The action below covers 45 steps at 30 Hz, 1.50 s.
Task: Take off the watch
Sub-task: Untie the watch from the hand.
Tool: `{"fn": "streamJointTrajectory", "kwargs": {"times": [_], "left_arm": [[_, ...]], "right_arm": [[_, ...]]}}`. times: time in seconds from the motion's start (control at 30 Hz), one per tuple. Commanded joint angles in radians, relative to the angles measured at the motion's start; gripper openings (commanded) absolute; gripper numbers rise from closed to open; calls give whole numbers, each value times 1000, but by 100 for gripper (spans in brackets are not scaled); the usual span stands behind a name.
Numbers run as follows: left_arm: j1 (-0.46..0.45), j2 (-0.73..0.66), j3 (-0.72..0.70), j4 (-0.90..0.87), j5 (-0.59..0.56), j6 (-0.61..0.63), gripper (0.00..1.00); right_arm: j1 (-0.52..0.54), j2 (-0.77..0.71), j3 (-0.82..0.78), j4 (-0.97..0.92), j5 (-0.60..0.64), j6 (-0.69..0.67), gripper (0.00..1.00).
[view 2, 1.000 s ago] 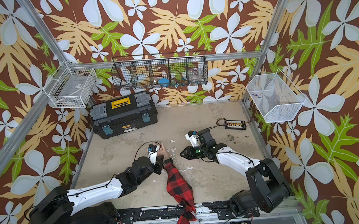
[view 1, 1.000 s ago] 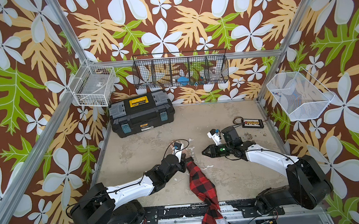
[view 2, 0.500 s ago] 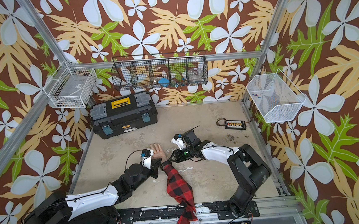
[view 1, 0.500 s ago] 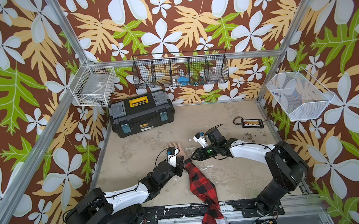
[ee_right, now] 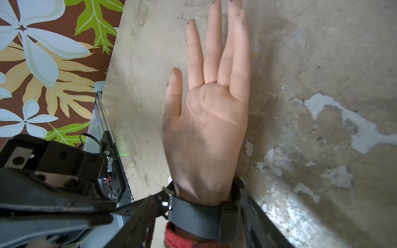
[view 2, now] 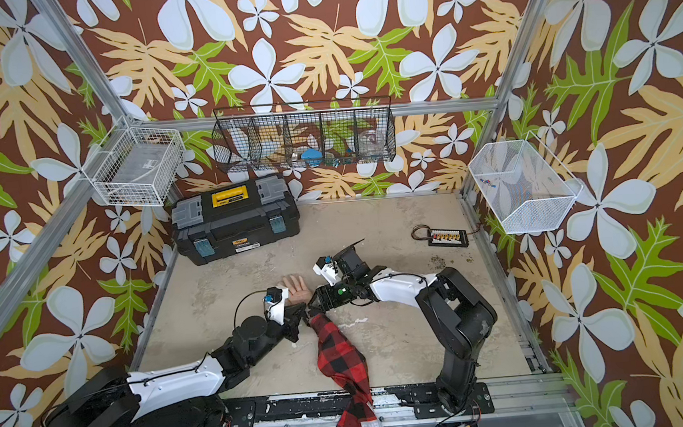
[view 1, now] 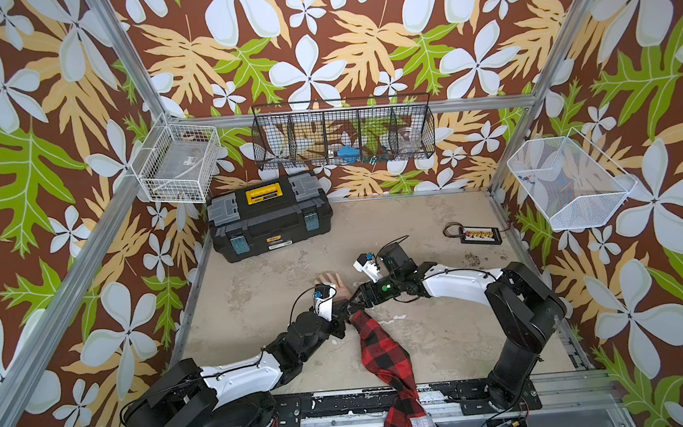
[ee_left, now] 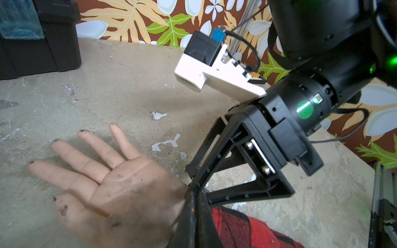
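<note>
one watch (ee_right: 193,216) wraps the wrist of one palm-up hand (ee_right: 206,128). my left gripper (ee_right: 107,211) pinches its strap tail; my right gripper (ee_left: 191,180) straddles that wrist, jaws wide apart.

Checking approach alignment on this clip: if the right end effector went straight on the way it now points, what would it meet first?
The watch, its strap wrapped round the dummy hand at the wrist. The open right end effector straddles it, one finger each side. Depth is unclear, so it may already touch.

Matt ribbed rubbery watch (ee_right: 193,219), rough tabletop (ee_right: 322,64)
</note>
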Motion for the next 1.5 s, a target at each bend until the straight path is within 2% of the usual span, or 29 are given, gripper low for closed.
{"fn": "streamJointTrajectory", "kwargs": {"times": [0.0,0.1,0.23,0.5,0.7,0.87,1.03,1.17,1.27,1.37,1.47], "left_arm": [[1,8,-6,-4,-8,-72,0],[0,9,-19,-5,14,-117,0],[2,51,-36,40,23,-108,0],[0,184,-49,249,66,-21,0],[2,255,6,319,102,55,0],[33,316,60,389,185,88,0],[52,301,89,395,242,119,0],[52,254,79,325,214,127,0],[54,227,42,315,204,111,0],[54,220,12,331,195,101,0],[54,225,-5,347,189,100,0]], "right_arm": [[1,1,-4,-6,13,-3,64],[-2,-8,-21,5,27,14,62],[-14,-22,-52,21,34,47,60],[-16,-80,-141,45,1,83,52],[-12,-164,-246,78,-9,128,44],[9,-217,-311,125,-25,185,40],[14,-247,-331,151,-32,224,38],[4,-315,-302,61,146,196,41],[-7,-327,-253,17,197,167,40],[-8,-297,-210,18,157,152,38],[-8,-254,-197,100,45,182,28]]}}
